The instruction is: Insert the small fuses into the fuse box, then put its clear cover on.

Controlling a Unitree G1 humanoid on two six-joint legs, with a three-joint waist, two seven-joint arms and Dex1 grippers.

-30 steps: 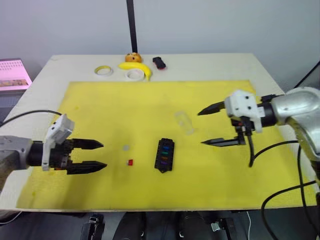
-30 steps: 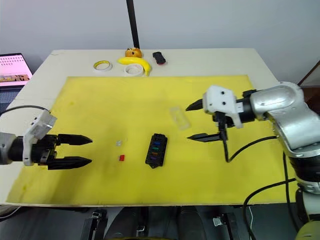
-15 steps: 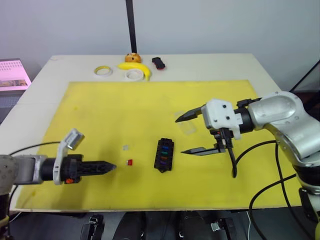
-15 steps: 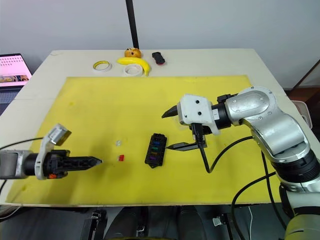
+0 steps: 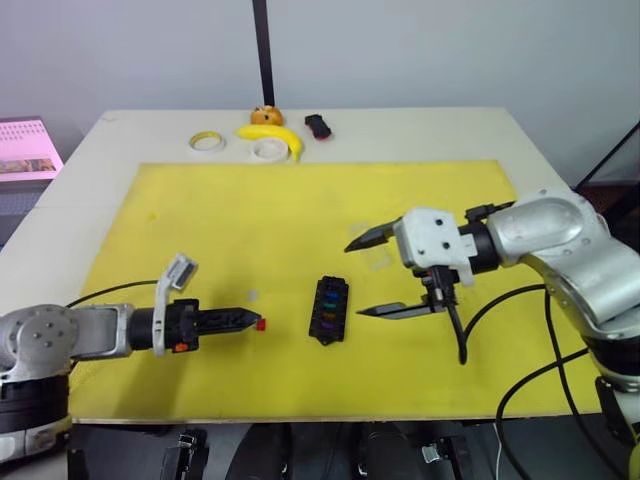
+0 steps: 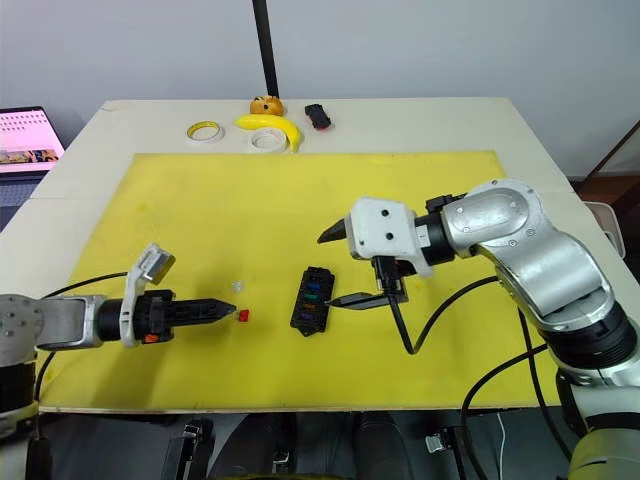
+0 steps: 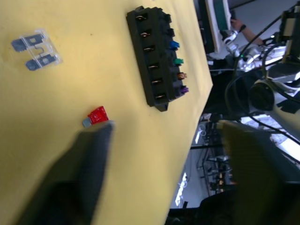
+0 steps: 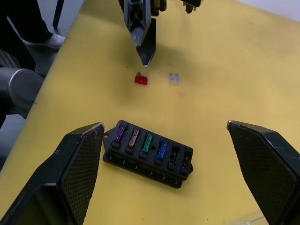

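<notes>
On the yellow mat [image 5: 250, 210], the small red blade fuse [image 5: 260, 324] is met by the still open left hand [image 5: 247, 320], which should straddle it squarely, while the spread right hand [image 5: 362, 276] brackets the black six-slot fuse box [image 5: 329, 310], four fuses seated.

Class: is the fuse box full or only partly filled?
Partly filled: the fuse box holds four coloured fuses, with two slots empty; the red fuse lies on the mat.

Pale table [image 5: 80, 190], yellow mat [image 5: 250, 220] on it, tape rolls [image 5: 208, 142], banana [image 5: 275, 134] at far edge
</notes>
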